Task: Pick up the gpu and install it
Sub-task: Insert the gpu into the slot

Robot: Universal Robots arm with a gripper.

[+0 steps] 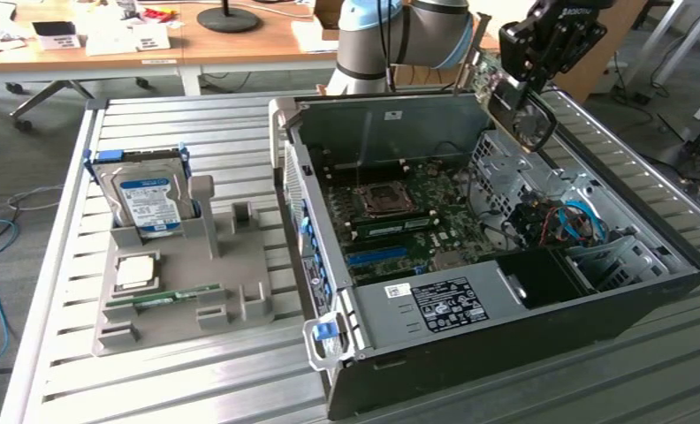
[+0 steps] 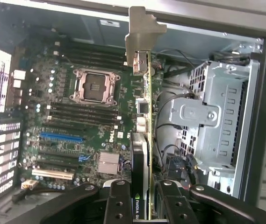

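The gpu (image 2: pixel 145 116), a thin dark card seen edge-on with a silver-grey metal bracket (image 2: pixel 140 35) at its far end, sits between my gripper's (image 2: pixel 144 201) two black fingers (image 2: pixel 118 203), which are shut on it. In the exterior view the gripper (image 1: pixel 525 87) holds the gpu (image 1: pixel 532 122) in the air above the back right corner of the open computer case (image 1: pixel 445 309). Below the card lies the green motherboard (image 2: pixel 76 121) with its blue slot (image 2: pixel 60 137) and bare processor socket (image 2: pixel 93 86). The card touches nothing in the case.
A silver drive cage (image 2: pixel 217 121) and loose cables (image 1: pixel 574 221) fill the case beside the card. On the exterior view's left, a grey holder (image 1: pixel 238 274) carries a hard drive (image 1: pixel 148 199), a memory stick (image 1: pixel 162 300) and a processor (image 1: pixel 135 272). A wooden desk (image 1: pixel 244 40) stands behind.
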